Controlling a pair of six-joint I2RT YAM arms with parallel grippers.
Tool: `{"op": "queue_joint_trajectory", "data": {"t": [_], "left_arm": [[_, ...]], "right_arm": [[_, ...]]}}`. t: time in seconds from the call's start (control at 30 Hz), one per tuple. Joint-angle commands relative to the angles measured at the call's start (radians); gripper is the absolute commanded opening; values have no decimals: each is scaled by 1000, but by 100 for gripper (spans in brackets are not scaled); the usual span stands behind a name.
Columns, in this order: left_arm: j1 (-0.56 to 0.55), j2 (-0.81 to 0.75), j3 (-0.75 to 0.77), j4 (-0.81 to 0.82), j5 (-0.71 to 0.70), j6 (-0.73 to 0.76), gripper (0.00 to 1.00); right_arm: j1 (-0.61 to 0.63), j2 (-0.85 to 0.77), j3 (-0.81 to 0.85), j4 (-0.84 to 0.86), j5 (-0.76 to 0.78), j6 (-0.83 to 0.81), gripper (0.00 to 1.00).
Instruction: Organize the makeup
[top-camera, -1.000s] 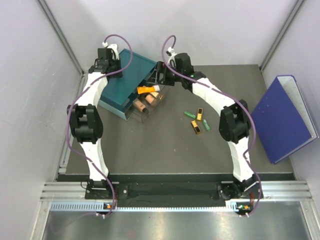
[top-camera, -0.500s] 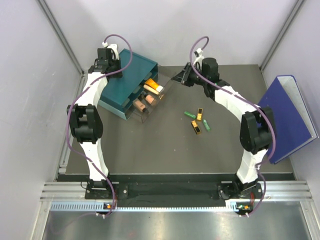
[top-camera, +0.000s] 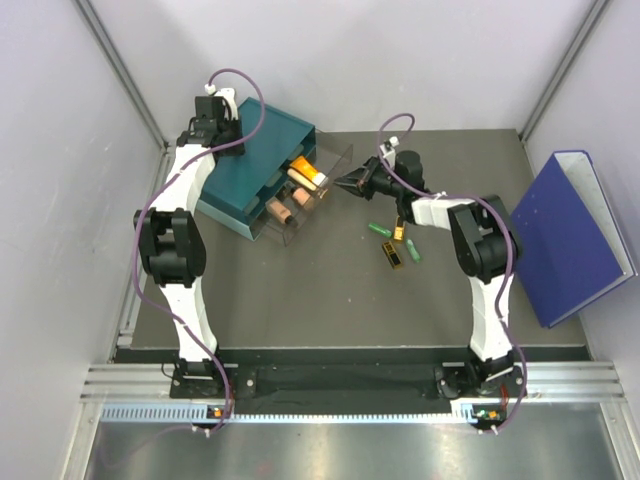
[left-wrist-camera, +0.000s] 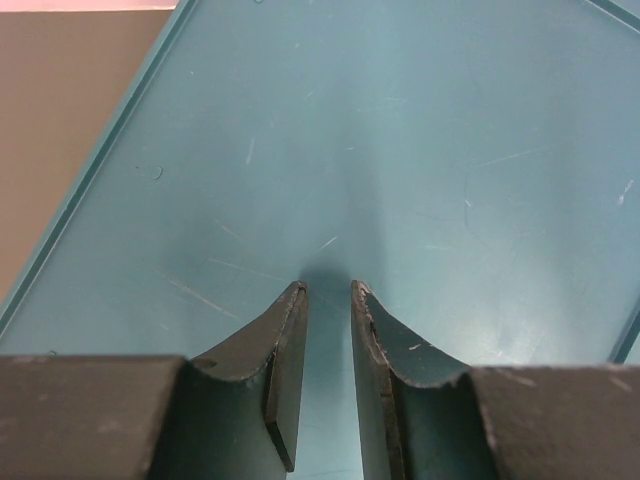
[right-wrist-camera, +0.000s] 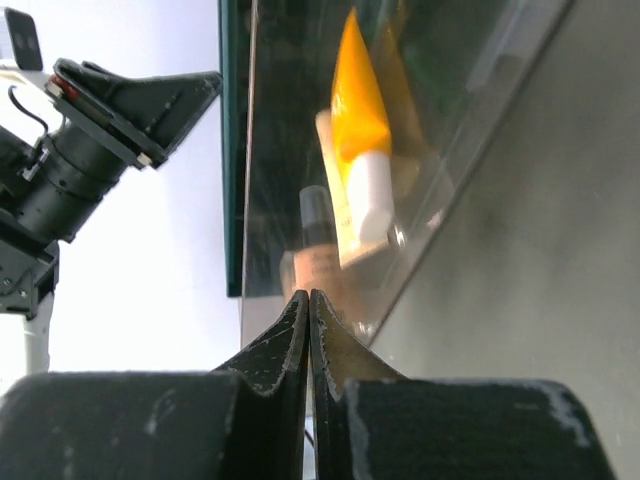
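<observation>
**Pointing at the Open Drawers, Right Claw Pinched Shut on Nothing**

The right claw (top-camera: 345, 181) lies low just off the front of the teal drawer box (top-camera: 255, 160), aimed at the clear drawers (top-camera: 338, 158) that stand pulled out of it. In the right wrist view its two fingers meet along their whole length, so the right claw (right-wrist-camera: 308, 295) is fully closed with nothing caught between them. The tips sit very close to the drawer front (right-wrist-camera: 480, 90); whether they touch it cannot be told.

The left claw (top-camera: 215, 125) is over the box's far back corner. Its wrist view shows the left claw (left-wrist-camera: 328, 288) with only a narrow slit between the fingers. The slit is empty, and the box's scratched teal top (left-wrist-camera: 400, 120) lies right under the tips. Contact with that top cannot be judged.

Part of the makeup is inside the box's drawers. An orange tube (top-camera: 303, 166) lies in the upper drawer, and through the clear wall it shows as an orange tube (right-wrist-camera: 358, 110) with a white cap. A tan tube lies beside it. Peach bottles with dark caps lie in the lower drawer.

The rest lies loose on the table (top-camera: 300, 290), well out in front of the box: two green tubes (top-camera: 379, 229) and two gold-and-black sticks (top-camera: 393, 254), close together. A blue binder (top-camera: 570, 235) leans at the table's edge, far from the box on the right arm's side.
</observation>
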Motion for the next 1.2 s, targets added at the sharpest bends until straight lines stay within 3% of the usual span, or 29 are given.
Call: {"op": "queue_joint_trajectory", "data": {"t": [0.0,0.37,0.73,1.17], "left_arm": [[-5,85,-52,-269,9,2,30],[-6,97,-38,-278,5,0,30],[-15,104,-33,-282,14,2,30],[-35,114,-30,-282,19,0,30]], "right_arm": [[4,60,137,85,-25,38,0],[78,251,488,-160,-48,-48,0],[145,453,836,-273,-40,-29,0],[174,476,870,-236,-64,-11,3]]}}
